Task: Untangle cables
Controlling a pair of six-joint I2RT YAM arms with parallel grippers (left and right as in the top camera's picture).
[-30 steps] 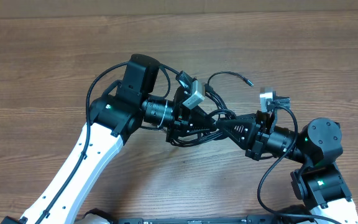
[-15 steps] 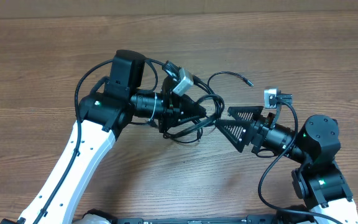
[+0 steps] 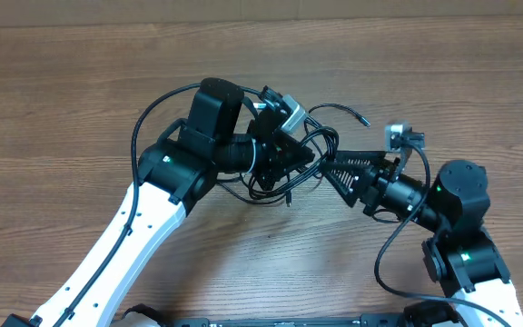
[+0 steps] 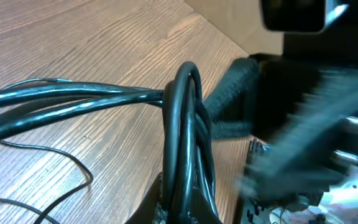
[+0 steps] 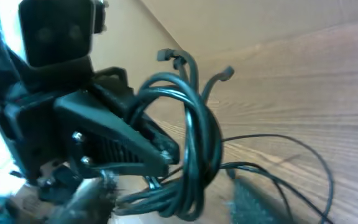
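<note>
The cables (image 3: 271, 189) are a bundle of thin black cords looped between the two grippers, with one plug end (image 3: 363, 119) lying free to the upper right. My left gripper (image 3: 300, 159) is shut on the cables; in the left wrist view the strands (image 4: 188, 143) rise from between its fingers. My right gripper (image 3: 331, 170) faces it from the right. In the right wrist view the coiled cables (image 5: 197, 149) hang between its blurred fingers (image 5: 247, 206), which stand apart. My left gripper (image 5: 126, 140) also shows there, clamped on the loop.
The wooden table (image 3: 80, 109) lies all around. A loose thin cord (image 4: 55, 162) trails on the wood at the left. Thicker arm wires arc over the left arm (image 3: 157, 113) and below the right arm (image 3: 389, 263). The two arms are very close together.
My left gripper has swung forward and slightly down with the cables. My right gripper has moved left to the bundle, its jaws now around the coil and wider than at first.
</note>
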